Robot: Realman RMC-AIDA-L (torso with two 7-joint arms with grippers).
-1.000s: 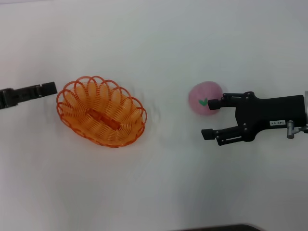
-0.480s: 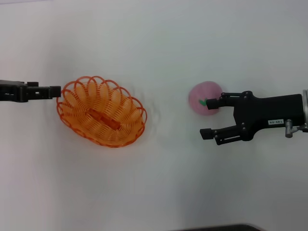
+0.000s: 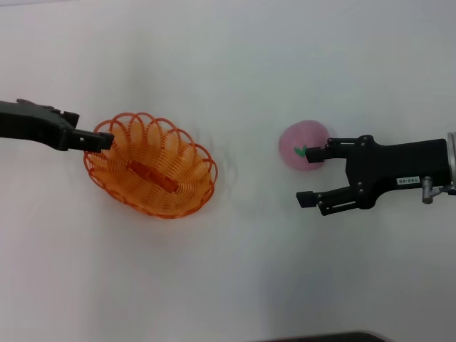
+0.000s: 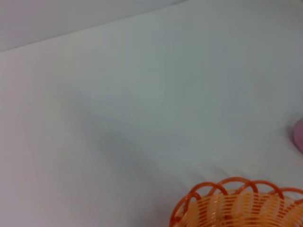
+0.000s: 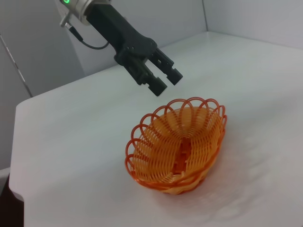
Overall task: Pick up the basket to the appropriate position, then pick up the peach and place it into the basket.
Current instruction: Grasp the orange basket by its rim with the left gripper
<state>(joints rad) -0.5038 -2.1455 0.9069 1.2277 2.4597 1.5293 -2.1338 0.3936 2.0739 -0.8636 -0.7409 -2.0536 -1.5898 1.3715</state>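
On the white worktop: one oval orange wire basket, one round pink peach. Left end effector wide open above basket rim; right end effector wide beside peach.

- Basket sits left on table; peach well apart to its right.
- Left gripper over basket's left rim.
- Right gripper just right of peach.

My head camera looks straight down; both wrist cameras look low across the table, sharing the basket.
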